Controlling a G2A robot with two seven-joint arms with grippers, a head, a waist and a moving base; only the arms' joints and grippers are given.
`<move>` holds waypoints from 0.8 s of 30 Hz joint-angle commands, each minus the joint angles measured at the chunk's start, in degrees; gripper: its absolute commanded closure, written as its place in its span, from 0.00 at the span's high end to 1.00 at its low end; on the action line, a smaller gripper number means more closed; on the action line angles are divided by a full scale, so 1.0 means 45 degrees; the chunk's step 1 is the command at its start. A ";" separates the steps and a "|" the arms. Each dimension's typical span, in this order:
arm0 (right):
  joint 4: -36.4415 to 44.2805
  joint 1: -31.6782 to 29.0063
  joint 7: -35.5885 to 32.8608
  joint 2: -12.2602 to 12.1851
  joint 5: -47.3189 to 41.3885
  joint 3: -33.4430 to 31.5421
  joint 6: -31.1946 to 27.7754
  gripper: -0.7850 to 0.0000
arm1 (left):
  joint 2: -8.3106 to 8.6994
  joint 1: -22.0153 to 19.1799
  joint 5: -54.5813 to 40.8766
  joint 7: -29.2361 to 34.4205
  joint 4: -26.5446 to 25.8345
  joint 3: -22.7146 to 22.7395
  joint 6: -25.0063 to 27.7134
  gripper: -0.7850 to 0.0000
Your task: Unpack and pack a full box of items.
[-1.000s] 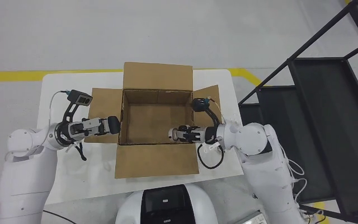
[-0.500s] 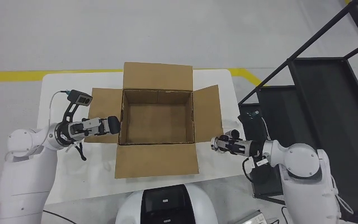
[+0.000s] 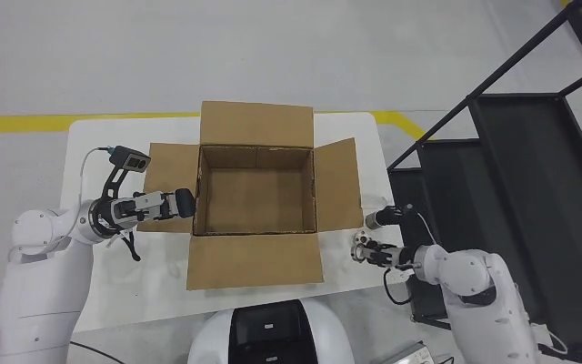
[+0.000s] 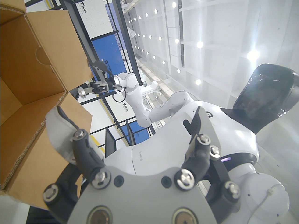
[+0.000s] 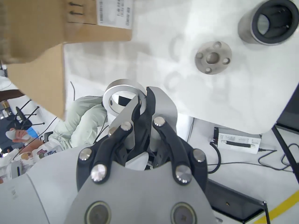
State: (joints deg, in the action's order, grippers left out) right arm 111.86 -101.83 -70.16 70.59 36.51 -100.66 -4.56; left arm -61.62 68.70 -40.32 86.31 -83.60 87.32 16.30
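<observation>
Currently, right claw tight on a metal ring near the right flap of the box; left claw wide.

Overhead camera looks down at the box; both wrist cameras share it.

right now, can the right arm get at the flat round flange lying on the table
Reach, probably yes: the flange lies in the open on the table near the right gripper. Grasping, no: its jaws are shut on a metal ring.
</observation>
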 commanded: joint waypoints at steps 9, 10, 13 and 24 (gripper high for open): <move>-0.1953 0.0615 0.1171 -0.0094 0.1459 0.0313 0.2048 0.00 | 0.0000 0.0000 0.0000 0.0000 0.0000 0.0000 0.0000 1.00; -0.2188 0.0718 0.1204 -0.0100 0.1456 0.0363 0.2157 0.00 | 0.0000 0.0000 0.0000 0.0000 0.0000 0.0000 0.0000 1.00; -0.2929 0.0998 0.1377 -0.0130 0.1377 0.0285 0.2521 0.00 | 0.0000 0.0000 0.0000 0.0000 0.0000 0.0000 0.0000 1.00; -0.4930 0.2042 0.2106 -0.0185 0.1818 0.0621 0.4023 0.00 | 0.0000 0.0000 0.0000 0.0000 0.0000 0.0000 0.0000 1.00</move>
State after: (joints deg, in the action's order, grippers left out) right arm 90.10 -92.94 -60.66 69.75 44.79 -98.05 13.29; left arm -61.62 68.70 -40.32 86.31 -83.60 87.32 16.30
